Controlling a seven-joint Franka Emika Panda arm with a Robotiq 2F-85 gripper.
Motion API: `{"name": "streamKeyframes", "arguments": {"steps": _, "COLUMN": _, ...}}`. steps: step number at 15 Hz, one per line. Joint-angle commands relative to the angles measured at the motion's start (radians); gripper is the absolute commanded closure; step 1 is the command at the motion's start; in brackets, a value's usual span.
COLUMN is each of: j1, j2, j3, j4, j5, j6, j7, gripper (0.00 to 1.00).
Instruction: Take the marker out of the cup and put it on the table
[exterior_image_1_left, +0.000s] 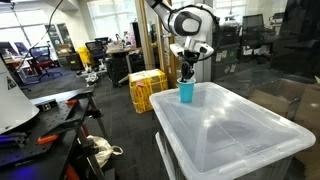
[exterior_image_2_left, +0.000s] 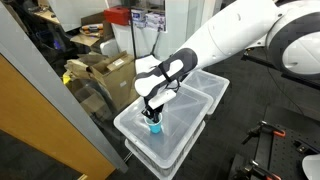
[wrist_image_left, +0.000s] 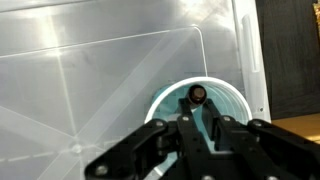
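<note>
A small light-blue cup (exterior_image_1_left: 186, 93) (exterior_image_2_left: 155, 127) stands near a corner of the translucent white table (exterior_image_1_left: 235, 135) (exterior_image_2_left: 178, 142). In the wrist view I look straight down into the cup (wrist_image_left: 232, 100), and the dark round end of the marker (wrist_image_left: 196, 95) stands upright inside it. My gripper (wrist_image_left: 197, 112) reaches into the cup from above, shut on the marker, with its black fingers (wrist_image_left: 214, 128) tight against both sides of the marker. In both exterior views the gripper (exterior_image_1_left: 186, 73) (exterior_image_2_left: 153, 114) hangs right over the cup and hides the marker.
A yellow crate (exterior_image_1_left: 146, 90) stands on the floor behind the table. A dark cluttered workbench (exterior_image_1_left: 45, 110) lies to the side. Cardboard boxes (exterior_image_2_left: 100, 75) are stacked nearby. The table edge (wrist_image_left: 245, 60) runs close beside the cup, with bare white surface (wrist_image_left: 90, 80) on its other side.
</note>
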Motion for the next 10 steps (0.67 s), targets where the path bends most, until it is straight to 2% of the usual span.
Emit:
{"name": "streamKeyframes", "arguments": {"steps": 1, "j1": -0.004, "j2": -0.011, "j3": 0.005, "j4": 0.012, "j5": 0.014, "j6": -0.033, "j7": 0.019, "gripper": 0.92}}
{"name": "streamKeyframes", "arguments": {"steps": 10, "j1": 0.002, "j2": -0.065, "j3": 0.005, "j4": -0.041, "j5": 0.012, "j6": -0.02, "j7": 0.021, "gripper": 0.95}}
